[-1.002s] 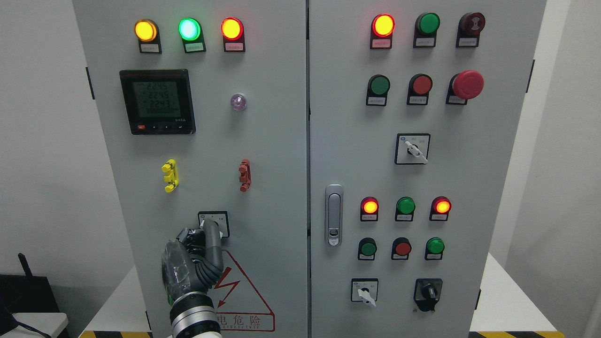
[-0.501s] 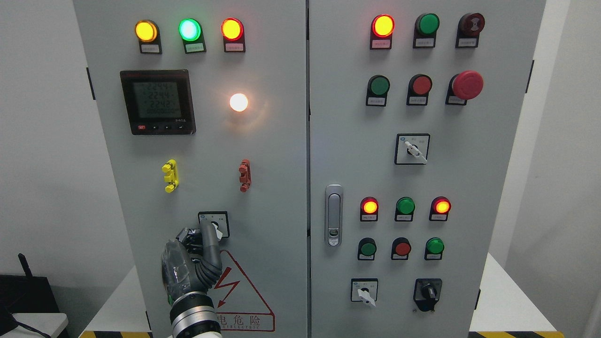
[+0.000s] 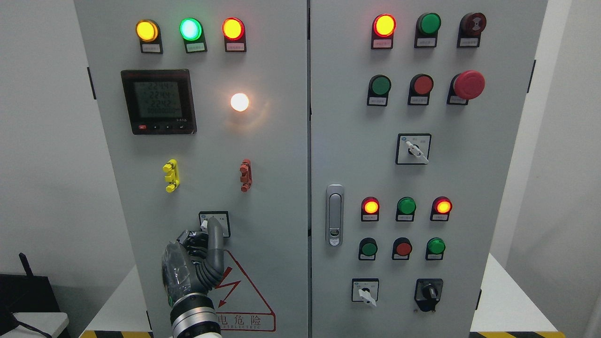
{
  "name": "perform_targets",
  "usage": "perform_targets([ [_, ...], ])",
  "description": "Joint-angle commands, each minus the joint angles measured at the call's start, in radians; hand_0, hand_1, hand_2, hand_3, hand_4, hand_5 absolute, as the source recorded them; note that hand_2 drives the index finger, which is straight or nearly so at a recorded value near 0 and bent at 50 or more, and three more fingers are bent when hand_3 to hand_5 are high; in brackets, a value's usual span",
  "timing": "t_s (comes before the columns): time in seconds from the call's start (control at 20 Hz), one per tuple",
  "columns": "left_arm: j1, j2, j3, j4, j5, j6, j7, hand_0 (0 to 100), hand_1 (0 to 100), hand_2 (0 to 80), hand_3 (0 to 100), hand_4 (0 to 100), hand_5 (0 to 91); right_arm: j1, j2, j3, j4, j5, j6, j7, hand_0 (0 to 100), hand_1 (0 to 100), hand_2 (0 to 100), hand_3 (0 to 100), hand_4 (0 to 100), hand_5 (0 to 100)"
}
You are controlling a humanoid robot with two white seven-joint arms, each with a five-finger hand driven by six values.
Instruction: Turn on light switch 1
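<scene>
Head view: the white lamp on the left door of the cabinet is lit w/ a warm glow on the panel around it; a sec ago it was dark and purplish, half a sec ago already on. So the light came on while the left hand was at the rotary switch, low on the left door. Judgement: task's effect is achieved, what's left is prob. just letting go and pulling back.

Left hand comes up from the bottom edge, left of centre. One grey finger is stretched up over the switch face, the tip covering the knob; other fingers curled in beside it. It pushes, no real grasp visible. Since the last pic the fingertip has crept slightly right on the switch plate. Knob position: can't tell, finger hides it. Right hand not in view.

Around: meter display upper left, three lit lamps above it, yellow clip and red clip mid-door, hazard triangle just right of the wrist. Right door: door handle, red mushroom button, more lamps and selectors, all well apart from the hand.

In the way: nothing between hand and switch. Only risk, as I judge it: dragging the finger on withdrawal could flick the knob back.
</scene>
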Motion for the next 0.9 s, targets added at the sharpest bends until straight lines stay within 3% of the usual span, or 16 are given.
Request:
perform_targets([
  [0.0, 0.003, -0.001, -0.001, -0.003, -0.001, 0.0, -0.003, 14, 31, 60.6, 74, 78, 73.2, 0.0, 0.0, 0.0, 0.0, -0.017, 0.001, -0.001, 12, 39, 0, 0, 0, 0],
  [0.85, 0.056, -0.005, -0.001, -0.049, -0.001, -0.017, -0.002, 12, 32, 62.7, 75, 80, 75.0, 0.0, 0.0, 0.0, 0.0, -0.017, 0.001, -0.001, 12, 39, 0, 0, 0, 0],
])
